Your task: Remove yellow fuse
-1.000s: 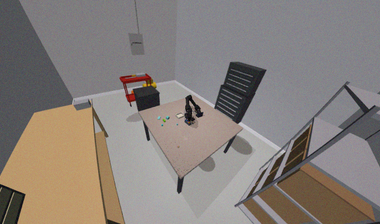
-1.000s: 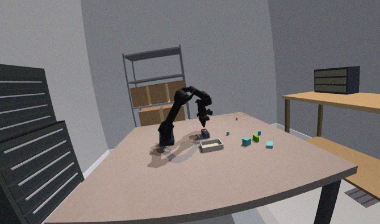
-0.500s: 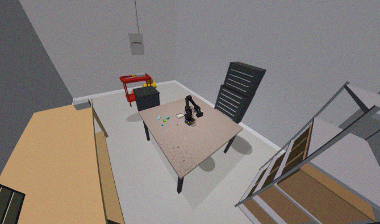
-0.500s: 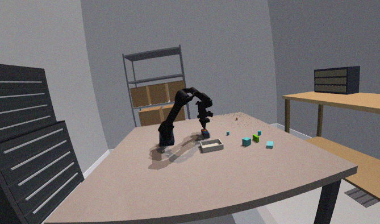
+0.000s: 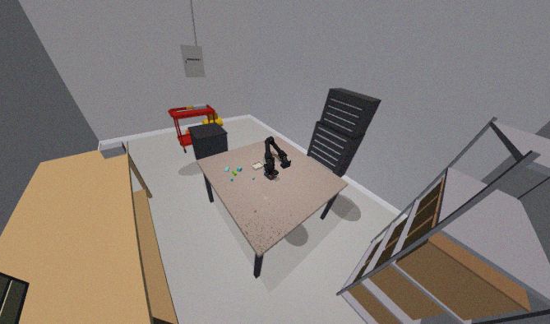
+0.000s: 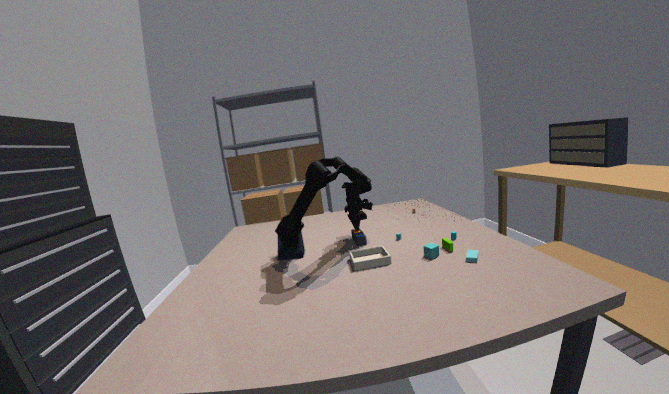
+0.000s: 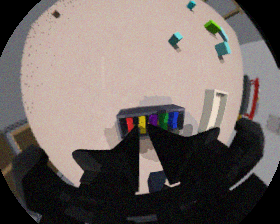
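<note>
The dark fuse block [image 6: 360, 239] [image 7: 151, 113] [image 5: 269, 176] stands on the table with a row of coloured fuses: red, yellow, purple, green and blue. The yellow fuse [image 7: 141, 123] sits in the block, second from the left in the wrist view. My gripper [image 6: 356, 227] [image 7: 143, 127] [image 5: 270, 170] points straight down just above the block, its fingertips over the yellow fuse. The fingers stand a narrow gap apart and I see nothing between them. The white tray [image 6: 370, 258] [image 7: 215, 110] [image 5: 257, 165] lies empty on the table, close beside the block.
Cyan cubes [image 6: 431, 250] [image 6: 472, 256] [image 7: 175, 40] and a green block [image 6: 447, 244] [image 7: 212, 27] lie on the table beyond the tray. The arm's base [image 6: 290, 246] stands on the block's other side. A drawer cabinet [image 6: 39, 250] stands off the table.
</note>
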You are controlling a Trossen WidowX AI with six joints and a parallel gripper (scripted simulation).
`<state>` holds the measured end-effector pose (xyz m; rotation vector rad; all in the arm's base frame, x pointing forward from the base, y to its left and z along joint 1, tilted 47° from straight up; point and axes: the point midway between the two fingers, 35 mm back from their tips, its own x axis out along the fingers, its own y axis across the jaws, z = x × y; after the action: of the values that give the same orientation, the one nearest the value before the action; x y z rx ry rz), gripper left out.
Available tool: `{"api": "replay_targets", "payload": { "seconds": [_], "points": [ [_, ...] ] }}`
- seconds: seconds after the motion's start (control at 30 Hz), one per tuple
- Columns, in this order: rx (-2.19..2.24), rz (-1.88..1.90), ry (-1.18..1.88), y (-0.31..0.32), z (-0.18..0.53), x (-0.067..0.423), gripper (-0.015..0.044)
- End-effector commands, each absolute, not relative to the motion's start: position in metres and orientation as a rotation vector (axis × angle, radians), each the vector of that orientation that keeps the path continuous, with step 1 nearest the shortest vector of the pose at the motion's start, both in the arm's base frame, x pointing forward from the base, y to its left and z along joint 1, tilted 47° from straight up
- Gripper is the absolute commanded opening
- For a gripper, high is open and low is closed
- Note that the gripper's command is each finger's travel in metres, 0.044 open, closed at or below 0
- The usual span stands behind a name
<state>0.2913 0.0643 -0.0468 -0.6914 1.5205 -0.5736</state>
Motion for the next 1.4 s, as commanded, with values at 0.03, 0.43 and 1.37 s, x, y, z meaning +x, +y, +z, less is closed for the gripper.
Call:
{"api": "replay_targets", "payload": {
  "seconds": [0.03,0.43,1.37],
  "points": [
    [-0.699,-0.573,1.520,0.0630,-0.0473,0.2913,0.0071],
    [-0.699,-0.573,1.520,0.0560,-0.0537,0.2913,0.0071],
    [-0.691,-0.574,1.520,0.0592,-0.0516,0.2918,0.0000]
  ]
}}
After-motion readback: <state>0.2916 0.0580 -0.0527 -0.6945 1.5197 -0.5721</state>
